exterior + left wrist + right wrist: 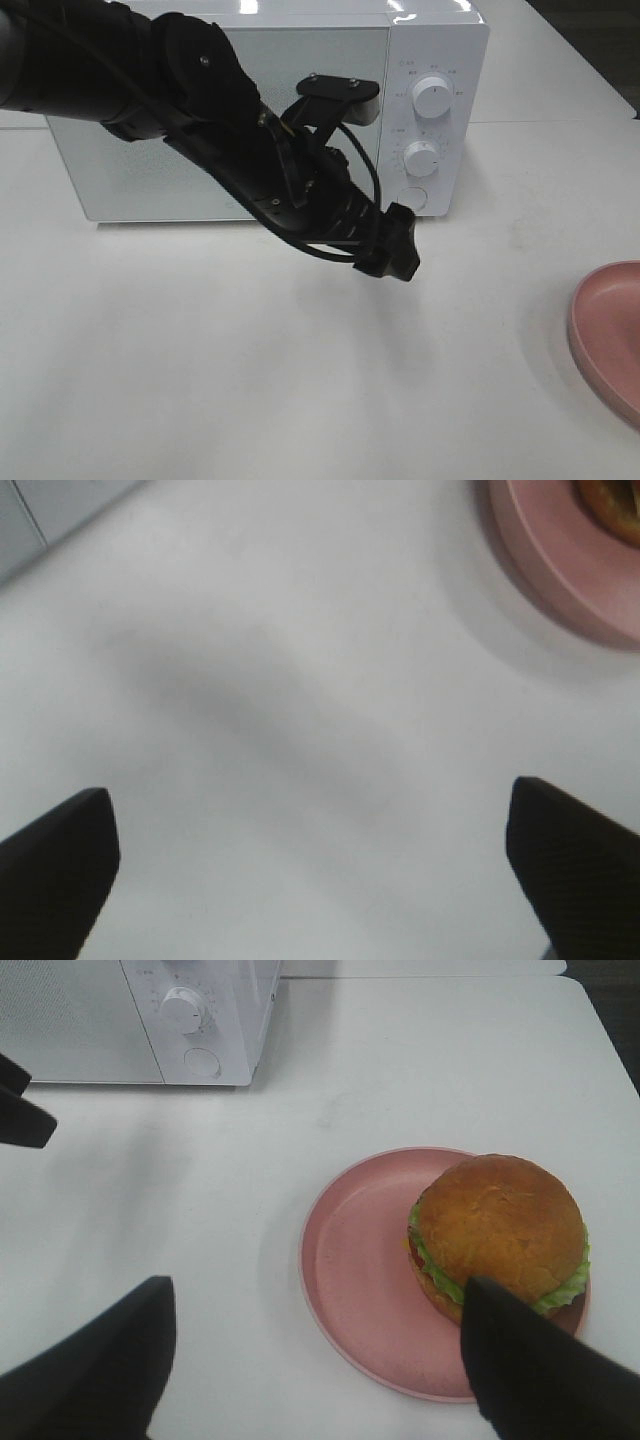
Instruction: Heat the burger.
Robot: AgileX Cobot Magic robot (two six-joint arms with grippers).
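The burger, with a glossy orange-brown bun and green lettuce, sits on the right side of a pink plate in the right wrist view. My right gripper hovers above the plate, open, one finger over the burger's edge and nothing held. In the high view the burger is out of frame. My left gripper hangs in front of the microwave's lower right corner. Its fingers stand wide apart over bare table, open and empty. A sliver of the burger shows at the corner of the left wrist view.
The white microwave has its door closed, with two knobs and a round button on its right panel. The pink plate lies at the table's right edge. The left arm stretches across the front of the microwave door.
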